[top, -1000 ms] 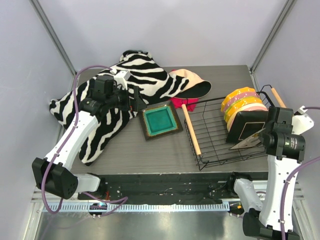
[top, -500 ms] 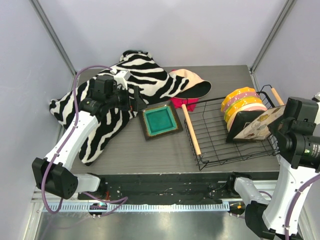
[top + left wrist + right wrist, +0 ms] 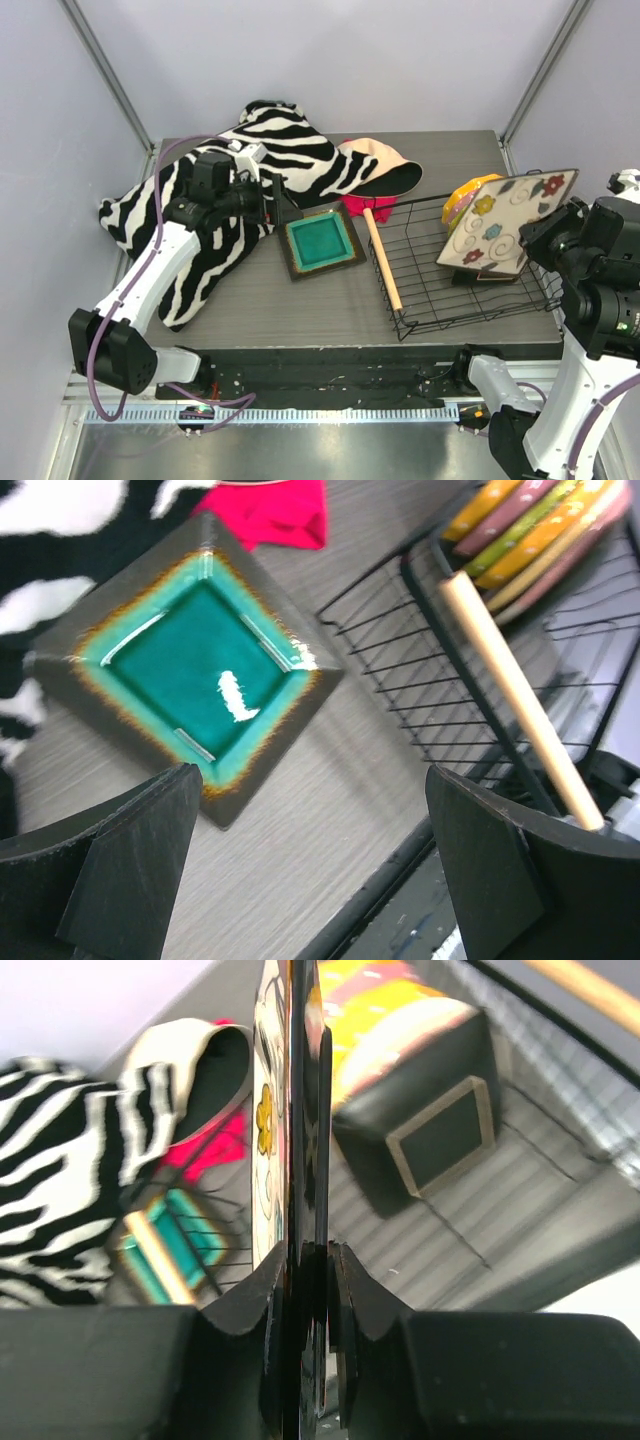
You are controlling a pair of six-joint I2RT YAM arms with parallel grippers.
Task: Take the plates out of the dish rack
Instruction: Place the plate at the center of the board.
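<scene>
My right gripper (image 3: 547,236) is shut on the edge of a cream square plate with flowers (image 3: 505,225), held tilted above the black wire dish rack (image 3: 470,311). The right wrist view shows that plate (image 3: 266,1110) edge-on between the jaws of the right gripper (image 3: 305,1250). Below it, a dark square plate (image 3: 430,1130) leans against several round plates (image 3: 400,1010) standing in the rack. A teal square plate (image 3: 321,243) lies flat on the table left of the rack. My left gripper (image 3: 277,205) hovers open beside it, holding nothing; in the left wrist view the teal plate lies just ahead of this gripper (image 3: 310,790).
A zebra-striped cloth (image 3: 240,170) covers the back left, under my left arm. A peach hat (image 3: 375,165) and a red cloth (image 3: 365,207) lie behind the rack. The rack's wooden handles (image 3: 383,262) run along its left and right sides.
My right gripper has lifted the cream flowered plate up out of the rack and tilted it so its face shows. The left arm has barely moved.
</scene>
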